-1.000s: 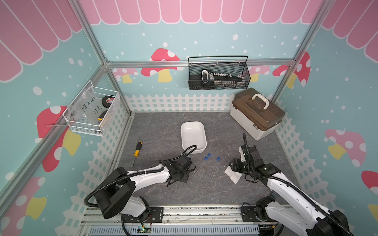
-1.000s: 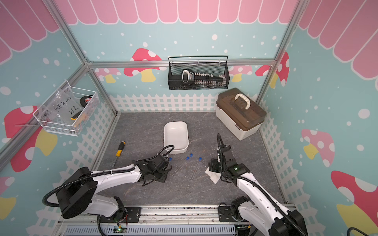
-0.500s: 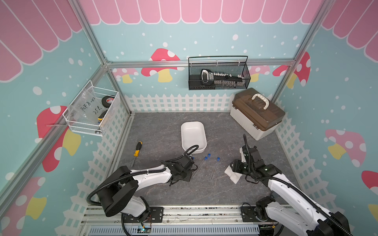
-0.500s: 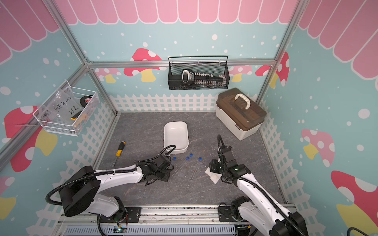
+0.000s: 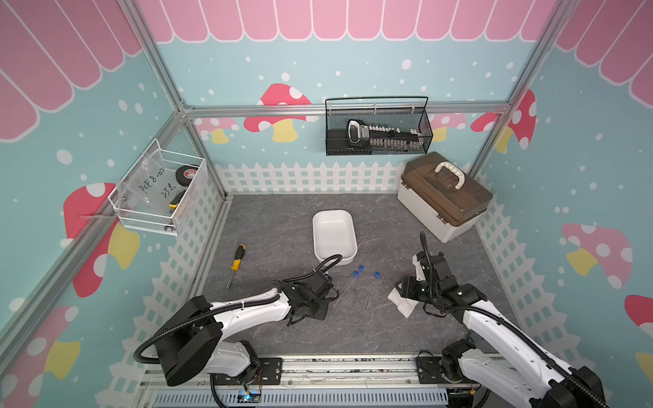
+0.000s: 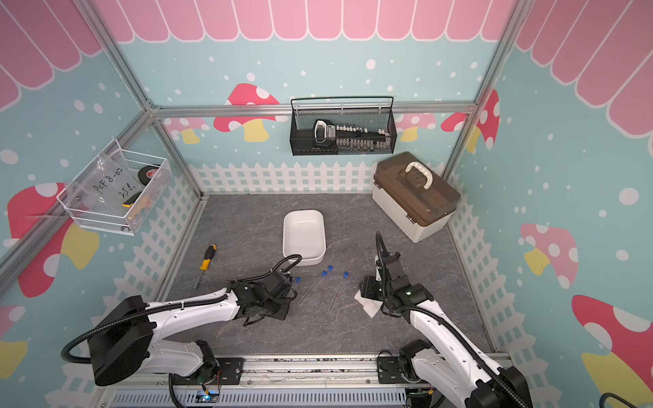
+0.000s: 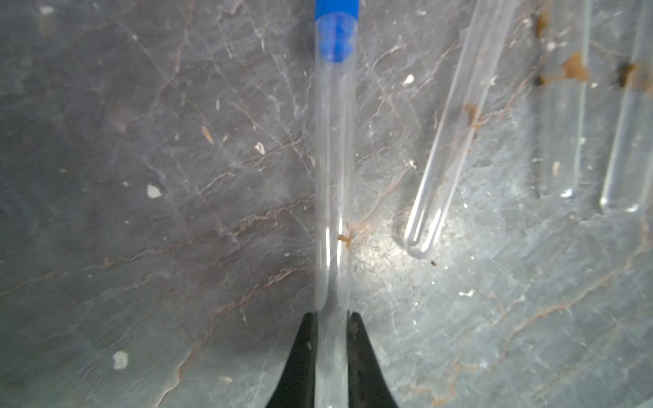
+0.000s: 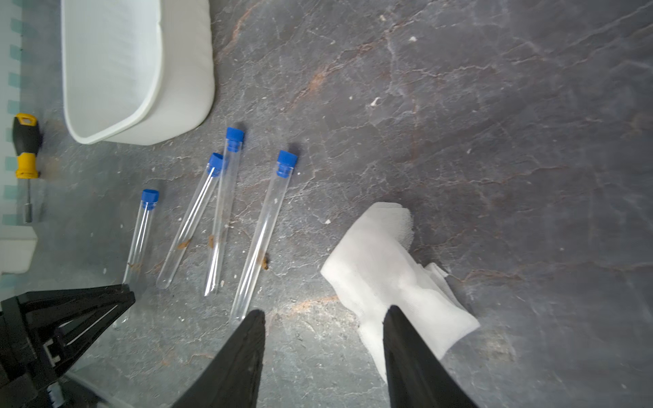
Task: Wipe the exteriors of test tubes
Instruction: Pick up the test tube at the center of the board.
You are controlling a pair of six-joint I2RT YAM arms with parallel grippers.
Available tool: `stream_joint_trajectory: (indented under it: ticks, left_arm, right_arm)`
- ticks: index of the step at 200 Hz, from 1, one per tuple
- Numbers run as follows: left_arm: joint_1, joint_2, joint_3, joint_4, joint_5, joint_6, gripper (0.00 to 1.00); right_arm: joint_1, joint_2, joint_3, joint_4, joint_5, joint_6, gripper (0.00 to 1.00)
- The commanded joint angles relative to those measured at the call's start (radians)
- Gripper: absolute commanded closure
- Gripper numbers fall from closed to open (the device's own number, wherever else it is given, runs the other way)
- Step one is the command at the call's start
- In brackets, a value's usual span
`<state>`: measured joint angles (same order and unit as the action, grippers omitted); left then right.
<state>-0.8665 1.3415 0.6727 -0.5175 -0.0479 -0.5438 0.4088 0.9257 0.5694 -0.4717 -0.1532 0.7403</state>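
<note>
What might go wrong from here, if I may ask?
The left claw is shut on the thin clear blue-capped test tube near its closed end; it may tilt or slip when lifted.
Three more clear tubes lie close beside it and could get knocked.
The open right claw only partly straddles the white gauze cloth and may pinch just an edge.

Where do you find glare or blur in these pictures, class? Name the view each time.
Left wrist view: the gripped test tube is soft, most near the left gripper; a glare patch brightens the mat beside the neighbouring tube's round end. Right wrist view: the right gripper looms blurred, while the loose test tubes and cloth are sharp. Both top views: even light, no harsh glare.
</note>
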Motion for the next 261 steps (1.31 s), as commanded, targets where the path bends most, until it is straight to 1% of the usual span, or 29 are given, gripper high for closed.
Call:
stream_joint_trajectory:
  ticks: [1,22,50,91,130,175,223,238,261]
  left_arm:
    - [-0.005,-0.073,0.047,-0.035,0.01,-0.01,0.89]
    - [-0.006,-0.132,0.069,-0.033,0.005,0.008,0.89]
    - [-0.006,-0.168,0.095,-0.008,0.011,0.017,0.89]
    - [-0.024,-0.133,0.157,0.039,0.029,0.023,0.89]
    - [-0.06,-0.088,0.21,0.079,0.027,0.023,0.89]
    - [-0.075,-0.074,0.238,0.116,0.025,0.016,0.89]
    - [-0.08,-0.066,0.256,0.131,0.037,0.016,0.89]
    - [-0.084,-0.061,0.26,0.14,0.042,0.013,0.89]
    - [-0.098,-0.051,0.264,0.147,0.051,0.012,0.89]
  right_arm:
    - [0.011,-0.023,0.013,0.113,-0.116,0.058,0.47]
    - [0.019,-0.025,-0.001,0.244,-0.172,0.137,0.47]
    - [0.045,-0.007,0.012,0.379,-0.189,0.202,0.47]
    - [0.114,0.09,0.059,0.519,-0.178,0.245,0.46]
    - [0.196,0.222,0.11,0.649,-0.171,0.276,0.46]
    - [0.253,0.305,0.152,0.695,-0.144,0.289,0.46]
    - [0.277,0.329,0.152,0.696,-0.12,0.295,0.46]
    - [0.28,0.33,0.149,0.696,-0.113,0.295,0.47]
    - [0.283,0.333,0.146,0.7,-0.1,0.295,0.52]
